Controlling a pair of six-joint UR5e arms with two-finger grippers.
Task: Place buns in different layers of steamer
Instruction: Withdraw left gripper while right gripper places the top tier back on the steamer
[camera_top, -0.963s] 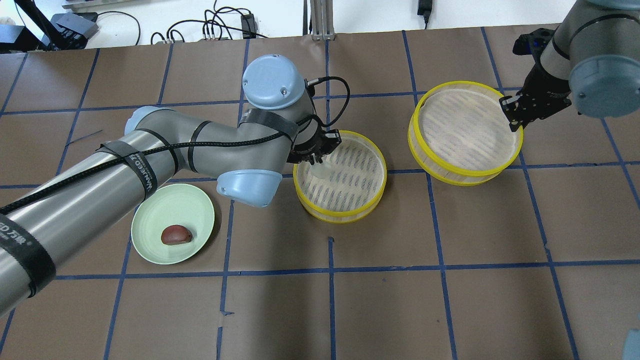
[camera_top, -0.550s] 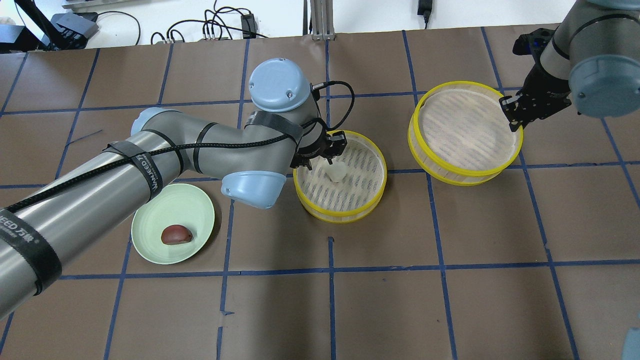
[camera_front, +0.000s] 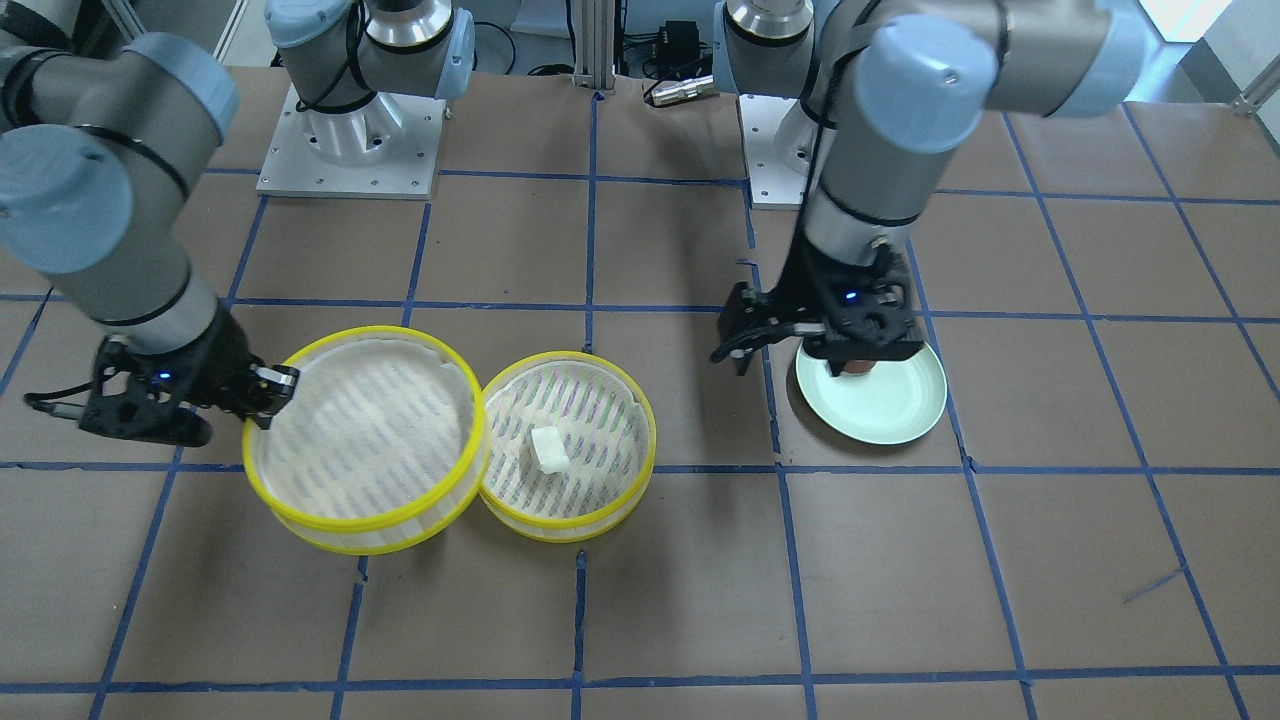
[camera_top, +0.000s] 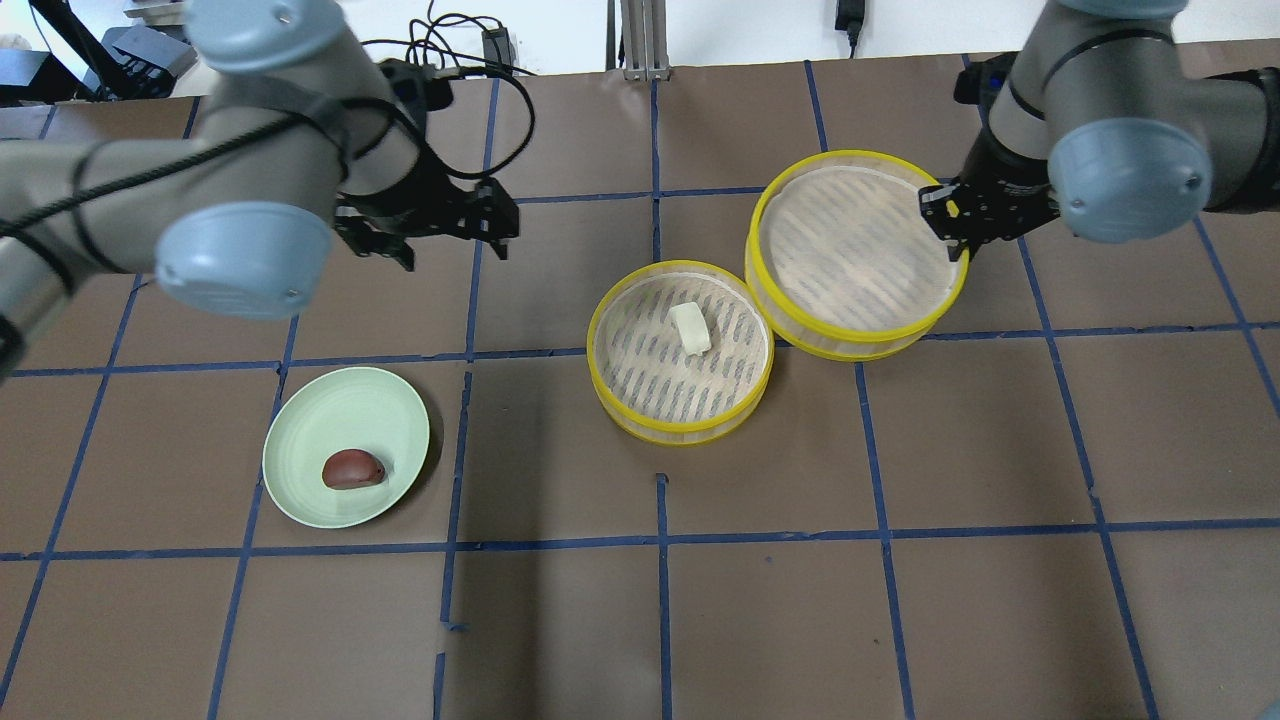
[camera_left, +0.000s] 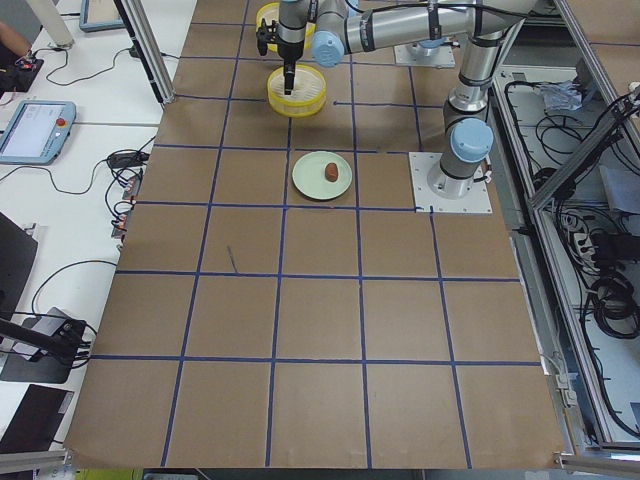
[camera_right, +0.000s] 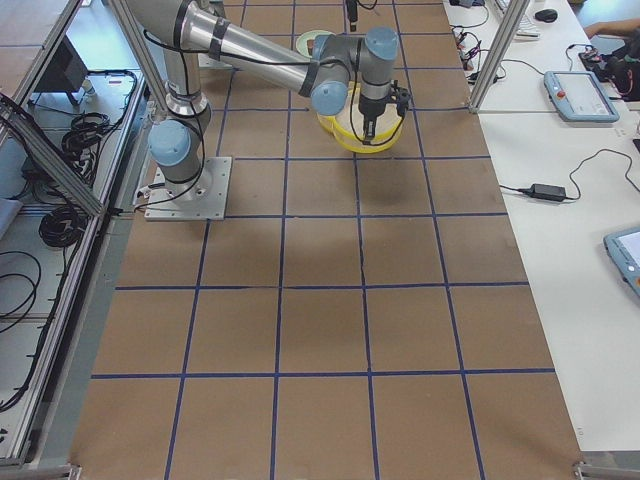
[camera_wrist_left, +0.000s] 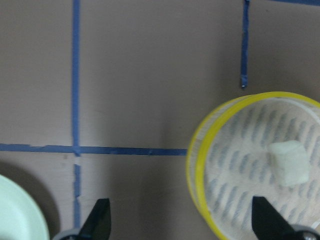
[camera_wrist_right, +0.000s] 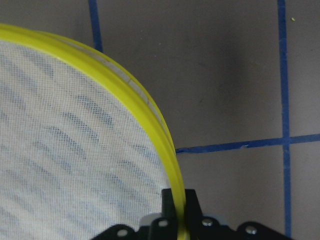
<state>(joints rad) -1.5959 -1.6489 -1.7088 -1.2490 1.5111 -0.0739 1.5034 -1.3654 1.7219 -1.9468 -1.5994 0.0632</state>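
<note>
White oblong bun (camera_top: 690, 327), 12 o'clock in tier (camera_top: 680, 437).
Right hand (camera_wrist_right: 179, 200) clamps other tier (camera_wrist_right: 145, 110); wrist view shows left hand (camera_wrist_left: 180, 210) apart.

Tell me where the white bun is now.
In the overhead view the white bun lies inside the central steamer layer, beside the second layer that the right claw grips.

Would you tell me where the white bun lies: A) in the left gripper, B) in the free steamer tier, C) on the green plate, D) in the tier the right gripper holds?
B: the white bun rests on the liner of the free steamer tier; the held tier is empty.
</note>
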